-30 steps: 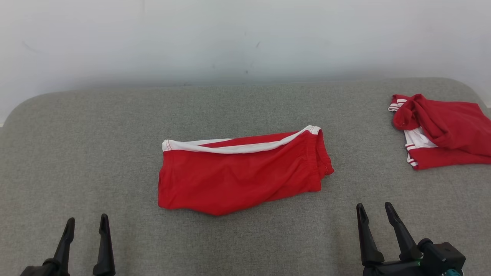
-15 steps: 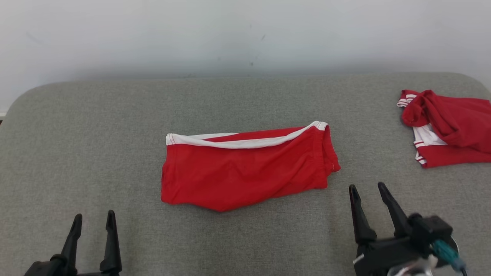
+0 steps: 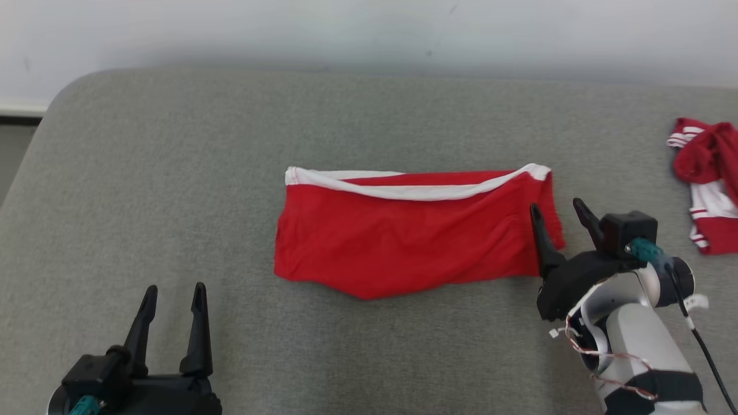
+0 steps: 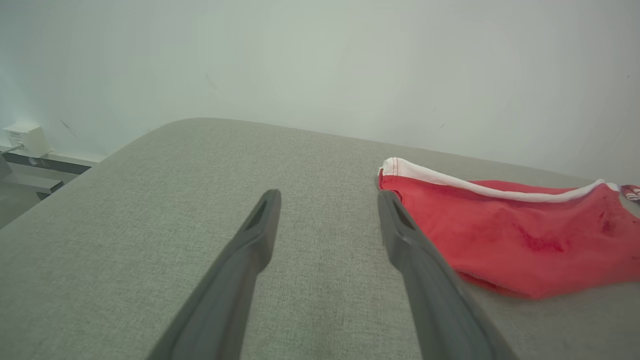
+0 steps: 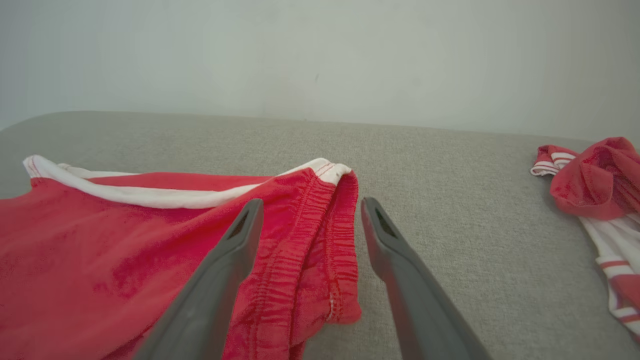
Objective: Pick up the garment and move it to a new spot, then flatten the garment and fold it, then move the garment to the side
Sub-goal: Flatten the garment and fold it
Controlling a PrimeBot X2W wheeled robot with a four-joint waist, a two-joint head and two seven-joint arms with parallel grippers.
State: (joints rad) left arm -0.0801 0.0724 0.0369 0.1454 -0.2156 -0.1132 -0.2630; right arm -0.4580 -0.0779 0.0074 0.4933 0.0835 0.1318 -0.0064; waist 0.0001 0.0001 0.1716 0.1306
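Our right end effector [image 3: 555, 205], open and empty, frames the garment [image 3: 415, 236] edge for pinching; our left end effector [image 3: 176, 287] waits likewise.

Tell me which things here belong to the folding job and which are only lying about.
Job:
red garment with white band, middle of the grey cushion
right tool, open at its elastic end
left tool, open, apart from it

Lying about:
crumpled red-and-white garment, far right
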